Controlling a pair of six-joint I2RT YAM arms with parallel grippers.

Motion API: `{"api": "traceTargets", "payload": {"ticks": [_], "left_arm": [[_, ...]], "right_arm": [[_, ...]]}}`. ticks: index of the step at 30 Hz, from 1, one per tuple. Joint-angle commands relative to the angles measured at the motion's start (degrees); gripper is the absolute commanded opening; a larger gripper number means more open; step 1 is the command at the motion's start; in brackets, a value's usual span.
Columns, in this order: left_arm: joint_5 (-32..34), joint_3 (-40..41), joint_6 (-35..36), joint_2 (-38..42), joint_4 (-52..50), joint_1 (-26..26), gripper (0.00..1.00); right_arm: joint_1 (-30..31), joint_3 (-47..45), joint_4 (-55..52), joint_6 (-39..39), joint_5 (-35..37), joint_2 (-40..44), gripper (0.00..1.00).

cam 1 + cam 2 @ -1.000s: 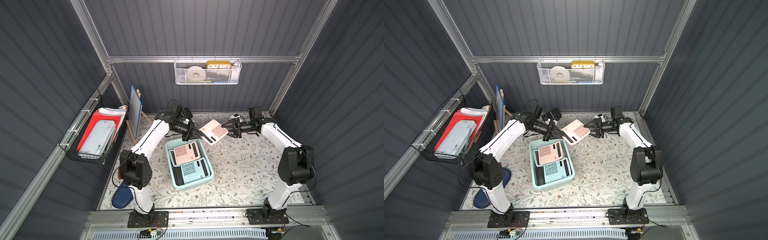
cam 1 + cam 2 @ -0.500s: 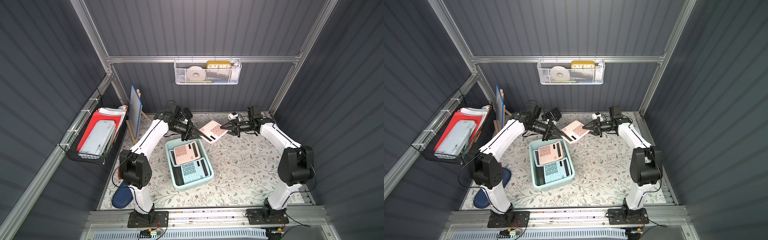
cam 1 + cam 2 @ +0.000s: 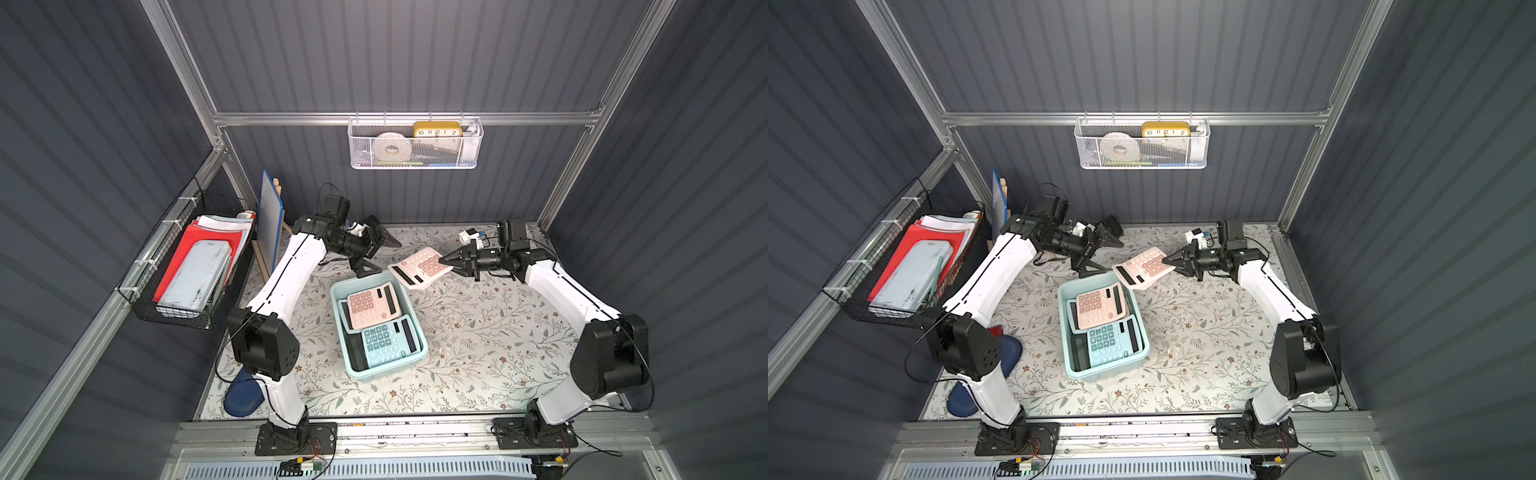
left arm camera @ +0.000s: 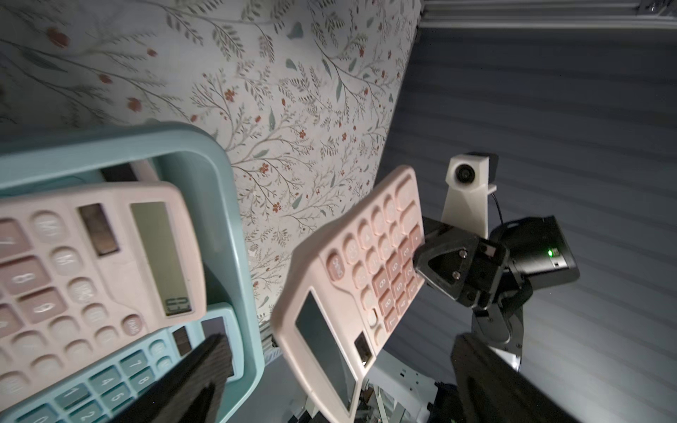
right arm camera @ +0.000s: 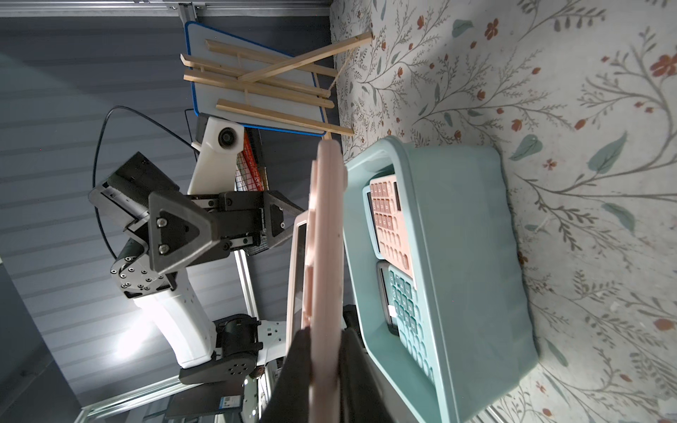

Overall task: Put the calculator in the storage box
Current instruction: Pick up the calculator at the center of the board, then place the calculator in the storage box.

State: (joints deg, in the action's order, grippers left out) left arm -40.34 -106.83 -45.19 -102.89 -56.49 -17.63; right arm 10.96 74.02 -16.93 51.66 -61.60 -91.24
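Your right gripper is pinching the pink calculator at its key end. In the right wrist view the two fingers press on its opposite flat faces, and the calculator shows edge-on between them. In the left wrist view the same gripper bites onto the outermost keys.

Your left gripper is spread wide and touches nothing. In both top views its fingers stand clear of the calculator's display end, near it but apart.

You are holding the calculator off the floral table. It sits just beyond the far right corner of the storage box and is not inside it. Its long axis runs across the table from one arm toward the other, a little skewed. The key end is at your right gripper and lies further back. The display end points toward your left arm and the far rim of the box. The key face is turned up toward the top cameras. You cannot tell from these views whether the display end hangs lower than the key end.

Inside the box, a second pink calculator lies at the far end and a teal calculator at the near end. The two are touching, both face up.
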Motion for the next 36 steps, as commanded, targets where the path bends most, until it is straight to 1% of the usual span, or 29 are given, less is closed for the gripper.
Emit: {"api": "traceTargets", "payload": {"ticks": [1, 5, 11, 20, 26, 32, 36], "left_arm": [[6.82, 2.64, -1.69, 6.11, -0.24, 2.32, 0.99], [10.06, 7.6, -3.6, 10.57, 2.1, 4.54, 0.99], [13.65, 12.25, -4.93, 14.78, 3.33, 5.34, 0.99], [16.4, 18.19, -6.92, 18.91, 4.77, 7.07, 0.99], [16.0, 19.1, -6.19, 19.54, 4.06, 8.05, 0.99], [15.49, 19.49, -5.26, 20.09, 3.48, 9.1, 0.99], [15.38, 19.8, -5.08, 20.25, 3.67, 9.46, 0.99]], "right_arm": [[2.81, -1.99, 5.05, 3.02, 5.52, 2.81, 0.0], [6.94, -3.38, 4.68, 3.01, 12.82, 4.74, 0.0], [13.06, -4.49, 4.49, 3.62, 24.54, 6.34, 0.0], [21.85, -3.51, 5.65, 5.02, 36.39, 4.38, 0.0], [26.67, -0.49, 6.86, 5.82, 40.96, 0.32, 0.0], [30.29, 4.46, 7.8, 6.19, 41.48, -5.39, 0.0], [31.56, 7.5, 8.12, 6.26, 41.42, -8.42, 0.0]]}}
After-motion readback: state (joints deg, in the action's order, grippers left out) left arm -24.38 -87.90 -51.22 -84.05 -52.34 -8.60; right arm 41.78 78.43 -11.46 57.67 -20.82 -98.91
